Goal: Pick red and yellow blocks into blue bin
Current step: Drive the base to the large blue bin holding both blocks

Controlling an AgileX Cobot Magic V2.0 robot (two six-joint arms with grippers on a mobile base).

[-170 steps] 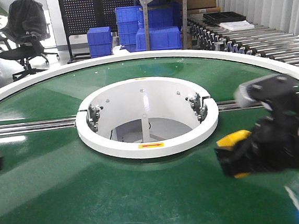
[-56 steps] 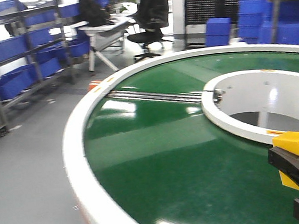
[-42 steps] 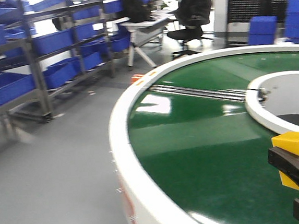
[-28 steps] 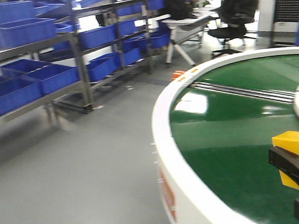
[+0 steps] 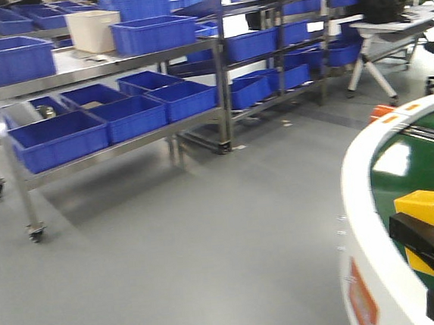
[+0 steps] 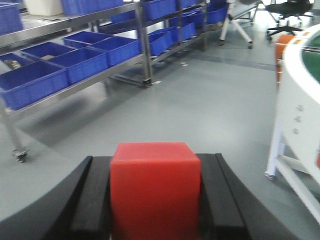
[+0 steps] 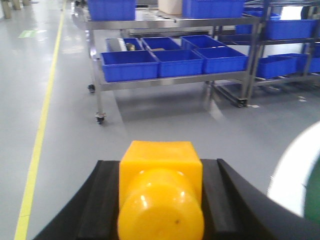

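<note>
Clamping the red cube [image 6: 155, 185], the fingers [image 6: 92, 200] of the left gripper [image 6: 155, 210] press both its sides; the right gripper [image 7: 161, 210] likewise grips the yellow brick [image 7: 161, 160]. Beyond lie grey floor [image 5: 171, 250], steel shelving [image 5: 117, 68] bearing blue crates [image 5: 55, 138], and the white-rimmed green bench [image 5: 357, 196] at right.

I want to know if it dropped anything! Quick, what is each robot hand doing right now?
Left gripper: closed, holding the red cube.
Right gripper: closed, holding the yellow brick.
</note>
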